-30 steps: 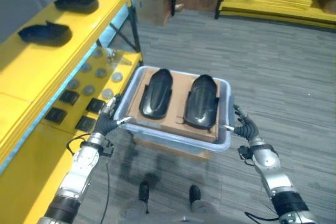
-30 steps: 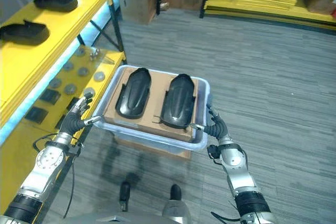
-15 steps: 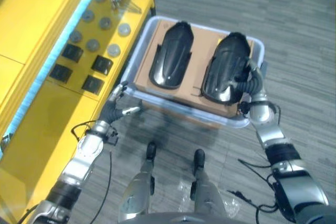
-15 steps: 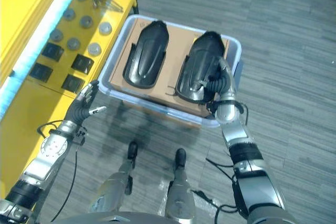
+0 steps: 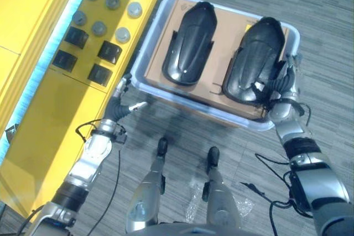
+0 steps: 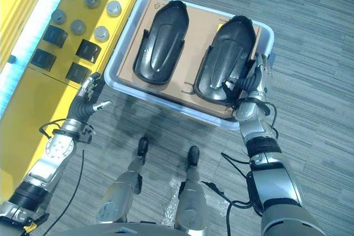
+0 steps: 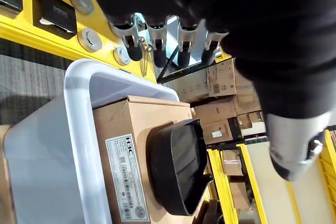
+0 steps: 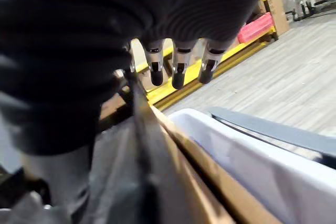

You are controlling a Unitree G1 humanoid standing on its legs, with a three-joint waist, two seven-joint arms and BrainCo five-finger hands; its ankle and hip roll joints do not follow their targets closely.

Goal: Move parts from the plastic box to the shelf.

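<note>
Parts of glossy black moulded plastic, two, lie on brown cardboard (image 5: 217, 84) inside the pale translucent plastic box (image 5: 150, 42). Right hand (image 6: 250, 88), fingers loosely spread, touches the right part (image 6: 225, 59), gripping nothing; it should curl round its near edge. Left hand (image 5: 121, 102) hovers open left of the box.

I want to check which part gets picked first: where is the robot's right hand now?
In the eye views the right hand is at the right end of the plastic box, against the near edge of the right black part.
</note>
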